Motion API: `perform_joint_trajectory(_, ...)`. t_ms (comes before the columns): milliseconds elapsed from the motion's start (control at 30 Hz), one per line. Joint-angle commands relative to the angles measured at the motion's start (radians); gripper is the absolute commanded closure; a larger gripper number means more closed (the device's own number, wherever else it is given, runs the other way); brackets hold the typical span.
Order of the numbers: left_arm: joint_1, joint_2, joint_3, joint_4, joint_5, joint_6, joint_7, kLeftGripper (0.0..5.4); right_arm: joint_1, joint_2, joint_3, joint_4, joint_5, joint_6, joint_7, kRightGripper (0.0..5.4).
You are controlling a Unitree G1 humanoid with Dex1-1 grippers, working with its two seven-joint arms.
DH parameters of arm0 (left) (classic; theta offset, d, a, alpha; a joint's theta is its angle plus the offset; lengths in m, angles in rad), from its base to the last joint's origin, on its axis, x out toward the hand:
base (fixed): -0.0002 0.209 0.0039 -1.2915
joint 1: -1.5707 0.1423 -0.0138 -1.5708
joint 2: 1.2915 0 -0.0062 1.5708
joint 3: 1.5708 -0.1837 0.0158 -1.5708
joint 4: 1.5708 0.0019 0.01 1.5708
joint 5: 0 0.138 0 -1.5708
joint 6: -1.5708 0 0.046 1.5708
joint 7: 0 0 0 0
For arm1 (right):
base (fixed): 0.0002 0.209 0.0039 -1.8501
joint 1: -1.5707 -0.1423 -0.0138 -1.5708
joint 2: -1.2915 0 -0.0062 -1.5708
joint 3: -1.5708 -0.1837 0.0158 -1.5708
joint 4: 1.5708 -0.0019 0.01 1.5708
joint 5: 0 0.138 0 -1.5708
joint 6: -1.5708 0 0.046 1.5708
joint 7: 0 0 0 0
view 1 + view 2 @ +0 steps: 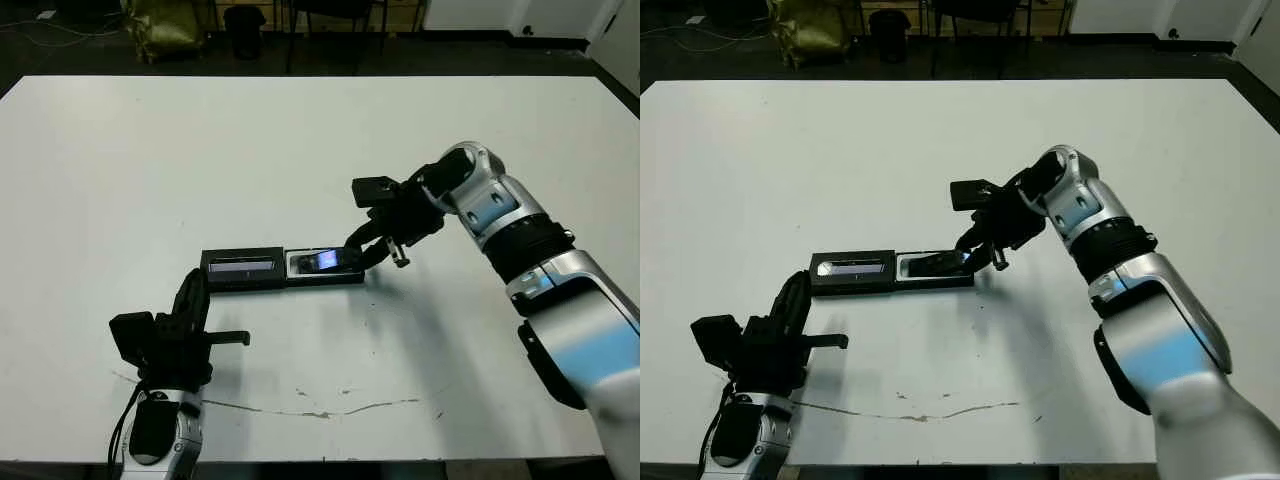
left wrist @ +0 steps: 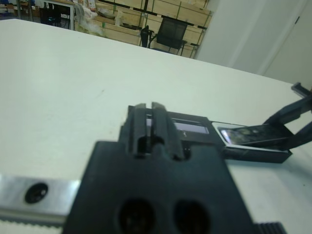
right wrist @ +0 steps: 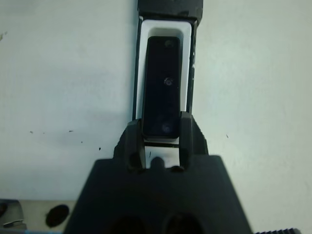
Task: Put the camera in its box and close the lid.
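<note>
The box (image 1: 352,277), a shallow black tray with white lining (image 3: 141,73), lies near the table's middle. Its lid (image 1: 240,268) lies flat and open beside it on the left, showing a pale strip. The black camera (image 3: 162,87) rests lengthwise in the tray, its right end slightly raised. My right gripper (image 1: 366,250) is shut on that end, one finger (image 3: 134,141) on each side of it. My left gripper (image 1: 194,292) is shut and empty, a little in front of the lid's left end; its fingers (image 2: 150,119) point at the lid (image 2: 191,129).
White table (image 1: 300,150) with faint dark scuff lines (image 1: 330,408) near the front edge. Chairs and stacked boxes stand beyond the far edge. My right forearm (image 1: 500,215) reaches in from the right, above the table.
</note>
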Motion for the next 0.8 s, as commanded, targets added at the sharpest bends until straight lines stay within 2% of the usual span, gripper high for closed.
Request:
perform_joint_trajectory(33, 0.014, 0.000, -0.001, 0.005, 0.003, 0.015, 0.003, 5.40, 0.006, 0.033, 0.017, 0.040, -0.014, -0.008, 0.001, 5.05)
perform_joint_trajectory(367, 0.010, 0.003, 0.002, 0.017, -0.006, -0.002, -0.009, 5.40, -0.014, 0.062, 0.028, 0.048, -0.045, 0.010, -0.016, 5.05)
perform_joint_trajectory(633, 0.009, 0.000, 0.004, 0.012, -0.009, 0.014, -0.004, 5.40, -0.003, 0.073, 0.012, 0.038, -0.029, 0.002, -0.006, 5.05)
perform_joint_trajectory(767, 0.009, 0.004, 0.003, 0.008, -0.002, 0.016, -0.003, 5.40, 0.009, 0.066, -0.006, 0.028, -0.023, -0.029, -0.027, 5.05)
perform_joint_trajectory(800, 0.009, 0.005, 0.002, 0.006, 0.001, 0.017, -0.001, 5.40, 0.009, 0.061, -0.004, 0.022, -0.030, -0.036, -0.036, 4.87)
